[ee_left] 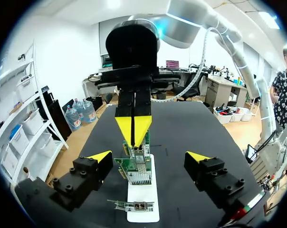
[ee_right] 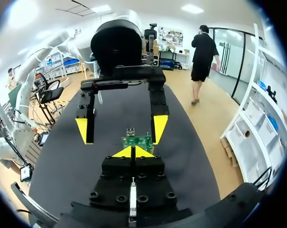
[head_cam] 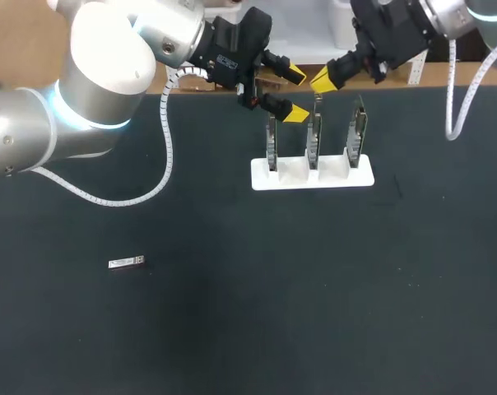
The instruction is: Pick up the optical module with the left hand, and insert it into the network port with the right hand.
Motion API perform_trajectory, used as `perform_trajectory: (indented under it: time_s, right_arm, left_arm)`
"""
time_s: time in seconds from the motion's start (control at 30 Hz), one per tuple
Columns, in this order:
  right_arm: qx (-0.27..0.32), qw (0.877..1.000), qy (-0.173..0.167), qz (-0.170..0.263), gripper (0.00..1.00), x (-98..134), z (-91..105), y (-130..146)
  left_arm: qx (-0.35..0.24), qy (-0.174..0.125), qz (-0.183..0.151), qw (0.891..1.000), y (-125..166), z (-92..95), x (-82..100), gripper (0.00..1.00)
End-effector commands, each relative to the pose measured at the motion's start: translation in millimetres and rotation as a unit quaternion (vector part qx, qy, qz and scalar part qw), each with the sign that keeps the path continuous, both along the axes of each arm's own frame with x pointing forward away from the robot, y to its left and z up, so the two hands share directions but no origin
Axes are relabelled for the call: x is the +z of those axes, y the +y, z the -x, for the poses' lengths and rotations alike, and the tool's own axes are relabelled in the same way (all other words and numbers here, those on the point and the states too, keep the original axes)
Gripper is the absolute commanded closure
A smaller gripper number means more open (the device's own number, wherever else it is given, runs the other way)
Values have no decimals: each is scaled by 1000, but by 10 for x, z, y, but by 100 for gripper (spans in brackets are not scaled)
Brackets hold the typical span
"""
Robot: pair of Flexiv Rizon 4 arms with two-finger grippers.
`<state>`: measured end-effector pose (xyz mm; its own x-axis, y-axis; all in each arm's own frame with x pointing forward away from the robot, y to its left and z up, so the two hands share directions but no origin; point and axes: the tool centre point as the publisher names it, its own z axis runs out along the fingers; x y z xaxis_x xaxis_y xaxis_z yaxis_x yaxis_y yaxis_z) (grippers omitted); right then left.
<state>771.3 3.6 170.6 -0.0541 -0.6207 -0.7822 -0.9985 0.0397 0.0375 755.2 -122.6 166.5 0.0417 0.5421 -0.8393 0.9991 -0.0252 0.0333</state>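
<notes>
Left arm (head_cam: 34, 132), right arm (head_cam: 479, 11) were silver-white, blue-lit joint rings, white ribbed cables (head_cam: 164, 156). Left gripper (head_cam: 295, 93), right gripper (head_cam: 322, 81): black, screw-studded, yellow wedge fingertips (head_cam: 294, 113).

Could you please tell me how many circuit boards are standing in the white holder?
3, all upright in the white holder: the left board, the middle board and the right board. None seems hidden.

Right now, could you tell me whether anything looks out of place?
The optical module lies alone on the mat, far from the white rack where the left gripper, open and empty, and the right gripper hover. Odd: the left should fetch it.
</notes>
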Motion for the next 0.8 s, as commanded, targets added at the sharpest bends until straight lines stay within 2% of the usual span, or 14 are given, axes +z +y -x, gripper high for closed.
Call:
perform_trajectory:
  time_s: [0.03,0.8]
  right_arm:
    - [2,1000,5,0,100,-22,-41,11]
    - [-6,999,36,7,100,-223,71,18]
  left_arm:
    - [-1,1,-1,1000,-6,-18,1,0]
    - [-1,1,-1,1000,-6,-18,1,0]
